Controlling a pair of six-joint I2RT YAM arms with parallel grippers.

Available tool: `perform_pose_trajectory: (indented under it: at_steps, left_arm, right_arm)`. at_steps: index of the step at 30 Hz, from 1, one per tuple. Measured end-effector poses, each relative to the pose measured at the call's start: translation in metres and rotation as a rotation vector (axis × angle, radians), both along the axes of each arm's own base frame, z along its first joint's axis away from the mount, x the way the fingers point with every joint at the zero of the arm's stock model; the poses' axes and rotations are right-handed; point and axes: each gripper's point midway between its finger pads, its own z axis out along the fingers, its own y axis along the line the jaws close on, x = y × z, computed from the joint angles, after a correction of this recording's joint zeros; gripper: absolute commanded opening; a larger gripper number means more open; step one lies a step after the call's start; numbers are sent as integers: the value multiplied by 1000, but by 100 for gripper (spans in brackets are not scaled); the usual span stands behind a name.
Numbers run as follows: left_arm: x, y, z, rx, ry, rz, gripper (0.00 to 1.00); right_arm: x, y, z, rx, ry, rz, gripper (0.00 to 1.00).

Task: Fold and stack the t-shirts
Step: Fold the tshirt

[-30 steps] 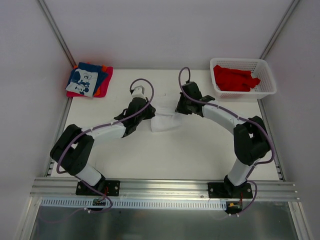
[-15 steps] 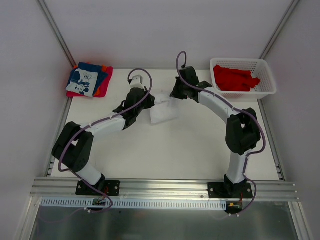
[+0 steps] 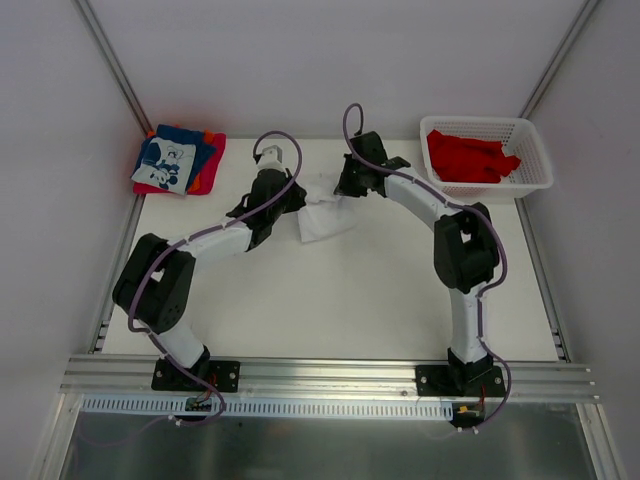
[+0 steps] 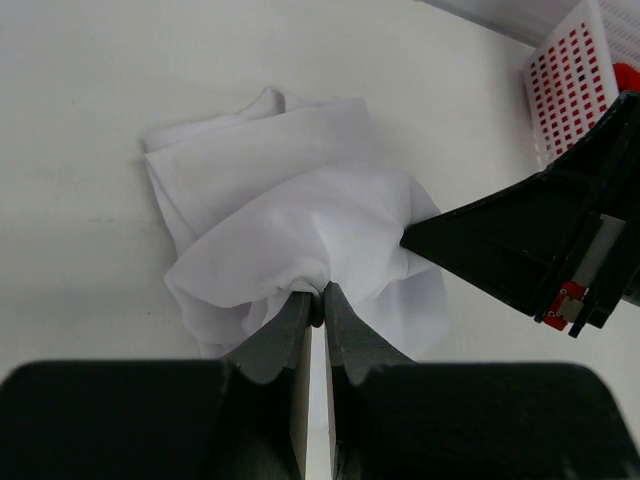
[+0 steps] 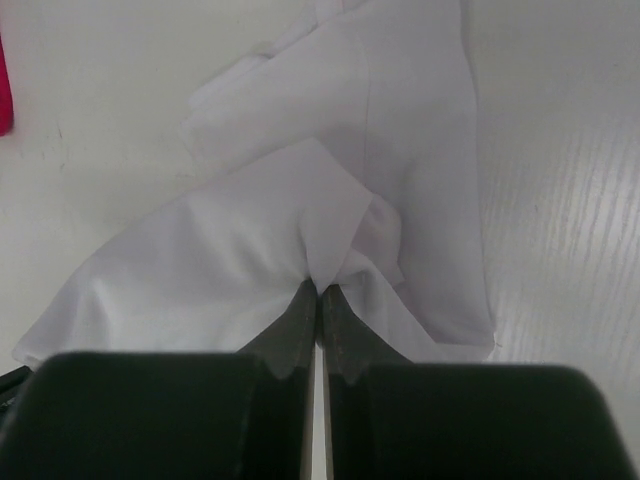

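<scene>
A plain white t-shirt (image 3: 325, 216) lies bunched on the table (image 3: 350, 300) between my two arms, at the far middle. My left gripper (image 3: 292, 198) is shut on a fold of it at its left side; in the left wrist view the fingertips (image 4: 300, 305) pinch white t-shirt (image 4: 300, 215) cloth. My right gripper (image 3: 340, 188) is shut on the shirt's far right edge, its tips pinching the white t-shirt (image 5: 370, 140) in the right wrist view. Folded t-shirts (image 3: 178, 160), blue with a white print on red and orange, are stacked at the far left. Red t-shirts (image 3: 470, 157) fill the basket.
The white lattice basket (image 3: 535, 150) stands at the far right corner, also seen as the basket (image 4: 575, 85) in the left wrist view. The right arm's black link (image 4: 540, 250) crosses the left wrist view close to the shirt. Metal frame posts rise at both back corners.
Both grippers have carried the white shirt toward the far edge of the table. The right arm has stretched further out, and the cloth is now more bunched between them.
</scene>
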Motion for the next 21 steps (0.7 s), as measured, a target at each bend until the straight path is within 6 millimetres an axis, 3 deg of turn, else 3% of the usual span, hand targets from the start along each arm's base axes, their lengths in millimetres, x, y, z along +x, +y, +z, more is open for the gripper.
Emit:
perform_pose_trajectory:
  at_steps: [6,21]
  left_arm:
    - [13,10,-25,8,48,11,0]
    - [49,16,-46,-41,42,-2,0]
  right_arm:
    - [15,6,-17,2,27,4,0]
    - [73,19,-4,35,-45,5,1]
